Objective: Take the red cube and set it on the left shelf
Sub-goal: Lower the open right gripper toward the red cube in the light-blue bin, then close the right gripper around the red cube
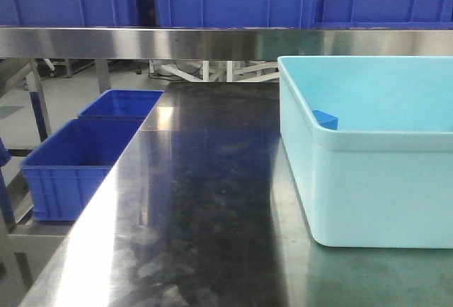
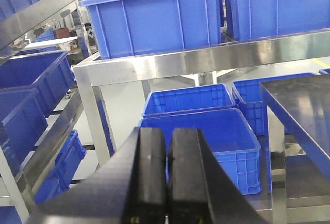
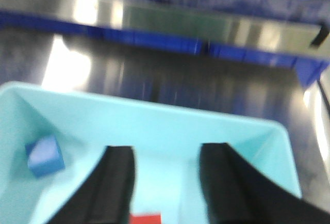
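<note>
Ok so the red cube (image 3: 144, 218) sits on the floor of the cyan bin (image 3: 154, 111), and only its top sliver shows at the bottom edge of the right wrist view. The right pincer (image 3: 167, 154) hangs over the bin with its fingers spread wide and nothing between them. The cube roughly lines up with the gap, a bit toward the left finger. That view is smeared though, so I wouldn't trust the alignment much. If the cube is as off-centre as it looks, one finger could land on top of it or shove it along the bin floor.

The blue block (image 3: 45, 156) is in the same bin but well apart from the cube, off in a corner, so grabbing the wrong one seems unlikely.

The bigger worry imo is the bin's tall walls. Swing out too low and the cube or a finger clips the rim.

The left shelf (image 2: 206, 59), beyond the bin across the desk (image 1: 205, 201), looks packed with blue crates (image 2: 154, 17). I can't spot a bare patch, so the cube may end up perched on the rail edge and drop.

The left pincer (image 2: 167, 133) is pressed together, holding nothing, nowhere near the bin.
</note>
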Available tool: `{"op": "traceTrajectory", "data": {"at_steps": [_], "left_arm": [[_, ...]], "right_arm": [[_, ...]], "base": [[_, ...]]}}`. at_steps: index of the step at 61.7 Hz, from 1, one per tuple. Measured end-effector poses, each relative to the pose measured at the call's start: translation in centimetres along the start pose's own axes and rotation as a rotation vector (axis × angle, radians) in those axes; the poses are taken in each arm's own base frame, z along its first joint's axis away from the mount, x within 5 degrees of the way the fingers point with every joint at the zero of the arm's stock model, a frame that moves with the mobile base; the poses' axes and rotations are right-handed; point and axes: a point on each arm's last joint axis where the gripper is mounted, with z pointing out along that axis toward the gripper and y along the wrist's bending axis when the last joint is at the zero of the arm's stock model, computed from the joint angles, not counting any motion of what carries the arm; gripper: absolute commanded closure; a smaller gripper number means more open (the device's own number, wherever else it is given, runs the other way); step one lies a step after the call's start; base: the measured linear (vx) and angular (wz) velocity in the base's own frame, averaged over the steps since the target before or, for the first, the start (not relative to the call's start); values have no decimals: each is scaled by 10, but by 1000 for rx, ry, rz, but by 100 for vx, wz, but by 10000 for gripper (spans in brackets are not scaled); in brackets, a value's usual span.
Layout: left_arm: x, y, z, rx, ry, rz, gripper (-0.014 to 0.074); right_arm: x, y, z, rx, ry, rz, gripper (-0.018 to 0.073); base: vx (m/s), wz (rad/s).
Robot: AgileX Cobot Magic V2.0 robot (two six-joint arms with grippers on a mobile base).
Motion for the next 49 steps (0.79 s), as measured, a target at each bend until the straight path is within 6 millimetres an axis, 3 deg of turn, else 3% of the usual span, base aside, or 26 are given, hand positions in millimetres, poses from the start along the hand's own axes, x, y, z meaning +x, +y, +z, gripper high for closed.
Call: {"op": "traceTrajectory", "data": {"at_steps": [18, 49], "left_arm": [[0, 0, 0, 0, 0, 0, 491], [0, 0, 0, 0, 0, 0, 491]], "right_arm": [[-1, 4, 40, -20, 423, 48, 27], [1, 20, 52, -71, 485, 16, 94]], "base": [[0, 0], [0, 0]]}}
